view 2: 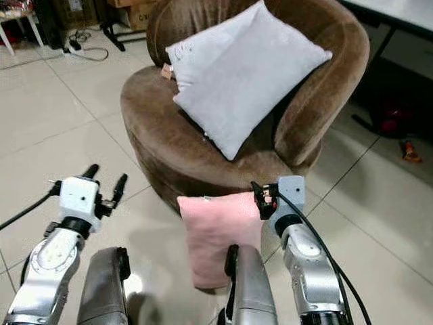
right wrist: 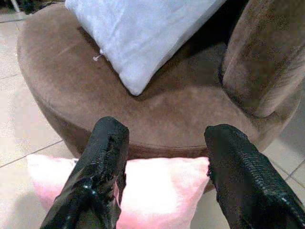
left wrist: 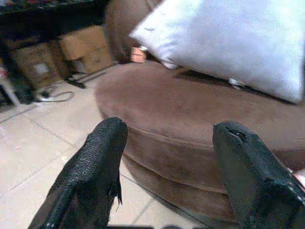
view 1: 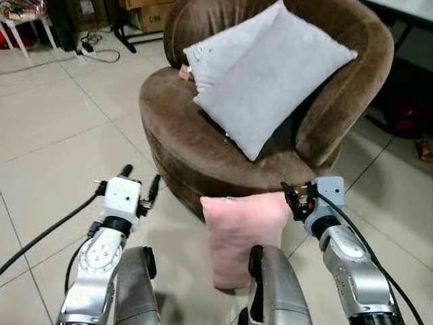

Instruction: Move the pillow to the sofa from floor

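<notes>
A pink pillow (view 1: 240,233) stands on edge on the tiled floor, leaning against the front of a round brown sofa (view 1: 196,142). A pale grey pillow (view 1: 260,74) rests tilted on the sofa's seat and backrest. My right gripper (view 1: 298,196) is open at the pink pillow's upper right corner. In the right wrist view its fingers (right wrist: 107,157) straddle the pillow's top edge (right wrist: 157,191) without closing on it. My left gripper (view 1: 141,176) hovers open over bare floor to the left of the sofa, its fingers (left wrist: 102,157) pointing at the sofa's base.
A power strip with cables (view 1: 88,47), cardboard boxes (view 1: 152,13) and white table legs (view 1: 20,30) stand at the far left. A white-topped table with red items (view 1: 406,115) on the floor under it is beyond the sofa on the right. Open tiled floor (view 1: 54,135) lies to the left.
</notes>
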Robot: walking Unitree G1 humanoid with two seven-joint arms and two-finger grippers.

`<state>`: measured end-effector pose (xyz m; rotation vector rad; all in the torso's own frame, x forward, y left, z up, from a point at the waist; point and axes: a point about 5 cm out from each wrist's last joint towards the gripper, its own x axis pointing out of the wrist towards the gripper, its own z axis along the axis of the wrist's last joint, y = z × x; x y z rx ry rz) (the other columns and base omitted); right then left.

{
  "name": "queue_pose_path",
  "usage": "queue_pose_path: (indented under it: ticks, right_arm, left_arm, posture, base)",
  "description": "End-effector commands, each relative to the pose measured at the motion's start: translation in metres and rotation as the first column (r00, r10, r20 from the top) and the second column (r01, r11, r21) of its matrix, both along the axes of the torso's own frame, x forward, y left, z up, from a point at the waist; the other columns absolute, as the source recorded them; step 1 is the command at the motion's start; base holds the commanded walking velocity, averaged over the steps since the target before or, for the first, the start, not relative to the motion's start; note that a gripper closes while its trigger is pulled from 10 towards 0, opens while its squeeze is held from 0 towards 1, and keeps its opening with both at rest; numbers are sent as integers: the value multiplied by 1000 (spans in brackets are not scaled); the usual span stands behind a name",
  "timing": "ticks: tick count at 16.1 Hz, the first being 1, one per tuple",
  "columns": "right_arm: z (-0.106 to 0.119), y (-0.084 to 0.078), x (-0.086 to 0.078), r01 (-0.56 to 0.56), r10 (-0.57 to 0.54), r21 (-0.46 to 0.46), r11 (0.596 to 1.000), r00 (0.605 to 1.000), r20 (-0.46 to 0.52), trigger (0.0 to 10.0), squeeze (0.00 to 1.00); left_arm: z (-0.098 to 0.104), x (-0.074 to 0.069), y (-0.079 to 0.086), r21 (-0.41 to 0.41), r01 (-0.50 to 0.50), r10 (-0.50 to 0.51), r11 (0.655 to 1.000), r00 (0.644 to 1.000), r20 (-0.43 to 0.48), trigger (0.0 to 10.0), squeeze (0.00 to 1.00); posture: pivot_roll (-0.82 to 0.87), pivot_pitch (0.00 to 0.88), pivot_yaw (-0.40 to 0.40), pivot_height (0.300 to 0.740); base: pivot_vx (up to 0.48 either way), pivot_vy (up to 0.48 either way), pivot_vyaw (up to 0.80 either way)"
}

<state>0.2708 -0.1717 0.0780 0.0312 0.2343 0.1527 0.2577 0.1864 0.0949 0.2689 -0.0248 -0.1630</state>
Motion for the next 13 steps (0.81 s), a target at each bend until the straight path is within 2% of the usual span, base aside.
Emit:
queue_pose_path:
  ticks: [1,2,3,4,5,6,8,9,10,11,12,13]
  right_arm:
    - [1,-3,3,-11,11,23,1000,1000,8,10000,0]
    - [0,0,4,-35,34,21,999,999,10,10000,1000]
    - [-1,4,5,-57,56,30,998,998,10,10000,1000]
    - [-1,5,6,-65,64,31,997,998,10,10000,1000]
    - [-1,6,7,-69,69,31,997,998,9,10000,1000]
    - [-2,6,7,-69,69,30,997,998,4,10000,1000]
    - [-7,6,5,-62,63,9,998,998,-14,10000,1000]
    - [-9,7,6,-68,68,5,998,998,-9,7804,1000]
    - [-6,10,5,-79,78,24,997,997,14,0,859]
    - [-6,11,5,-85,85,32,996,996,16,0,663]
    - [-6,15,9,-94,93,29,995,996,11,0,0]
    - [-6,20,14,-98,98,22,995,995,10,0,0]
  left_arm:
    - [-1,0,-7,-13,38,-38,999,999,-17,10000,0]
    - [-2,-1,-9,-33,57,-58,998,998,-32,10000,0]
    - [-4,-4,-12,-62,87,-91,994,994,-63,10000,0]
    - [-4,-4,-13,-73,101,-106,992,992,-73,10000,82]
    - [-5,-4,-14,-80,117,-123,990,989,-80,10000,541]
    - [-5,-4,-16,-72,125,-130,990,988,-81,10000,565]
    - [-5,-7,-16,-50,131,-135,990,987,-82,10000,525]
    - [-4,-9,-16,-45,133,-136,990,987,-83,10000,490]
    - [-3,-13,-16,-44,140,-143,989,986,-81,2863,396]
    - [-3,-14,-16,-44,142,-145,989,986,-80,902,373]
    - [-2,-18,-16,-32,149,-151,988,986,-74,0,110]
    - [-1,-19,-15,-23,161,-163,987,984,-77,1608,4]
  posture:
    - [-67,115,-86,461]
    - [-66,132,-76,461]
    - [-68,144,-64,461]
    - [-71,150,-60,461]
    - [-71,158,-56,461]
    - [-68,166,-57,461]
    - [-62,183,-60,461]
    - [-58,189,-65,461]
    - [-51,195,-70,461]
    - [-49,197,-71,461]
    - [-37,206,-81,461]
    - [-38,210,-78,461]
  base:
    - [0,0,0]
    - [0,0,0]
    - [0,0,0]
    - [0,0,0]
    - [0,0,0]
    - [0,0,0]
    - [0,0,0]
    - [0,0,0]
    - [0,0,0]
    - [0,0,0]
    - [0,0,0]
    - [0,0,0]
